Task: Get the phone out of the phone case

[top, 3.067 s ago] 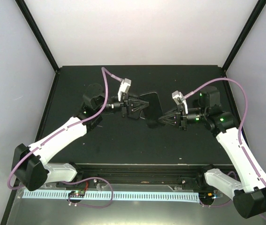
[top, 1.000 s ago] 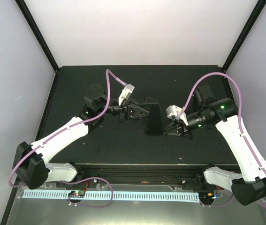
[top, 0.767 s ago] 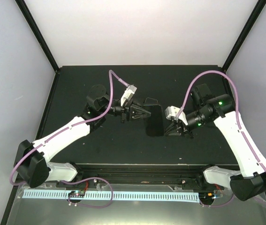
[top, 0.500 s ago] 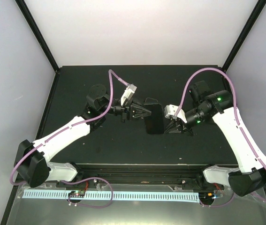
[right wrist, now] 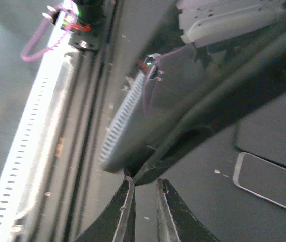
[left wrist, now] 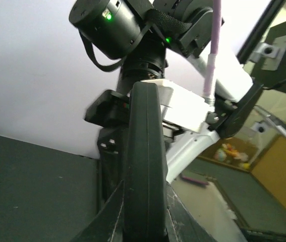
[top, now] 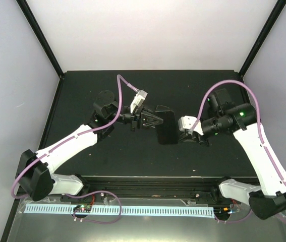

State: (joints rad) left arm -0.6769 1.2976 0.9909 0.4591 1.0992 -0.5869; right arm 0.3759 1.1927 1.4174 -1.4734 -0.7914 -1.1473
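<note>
toothed strip (top: 117,210): lay along the near edge, in front of both arm bases.
table (top: 107,161): black top, with both arms reaching in over it.
left arm (top: 67,146): white links, ran from the near-left corner up and right toward the middle.
right arm (top: 261,156): ran from the near-right corner up, then bent left toward the middle.
purple cables (top: 127,86): one looped over each wrist.
phone case (top: 167,128): dark slab over the middle of the table, between the two grippers, broad face toward the top camera and long side running near to far. Couldn't tell whether it touched the table.
left gripper (top: 157,121): clenched on the case's left edge. In the left wrist view the case stood edge-on, squeezed between the fingers (left wrist: 113,214).
right gripper (top: 182,133): closed almost fully, just at the case's right edge. In the right wrist view the fingertips (right wrist: 124,204) stood slightly apart around a thin dark lip of the case.
phone: couldn't tell whether it sat inside the case.
light-rimmed slab (right wrist: 270,182): flat dark piece with a pale rounded border, low right in the right wrist view, lying on a dark surface. Couldn't tell what it was.
frame posts (top: 39,35): black bars slanted up from the table's far corners against white walls.
</note>
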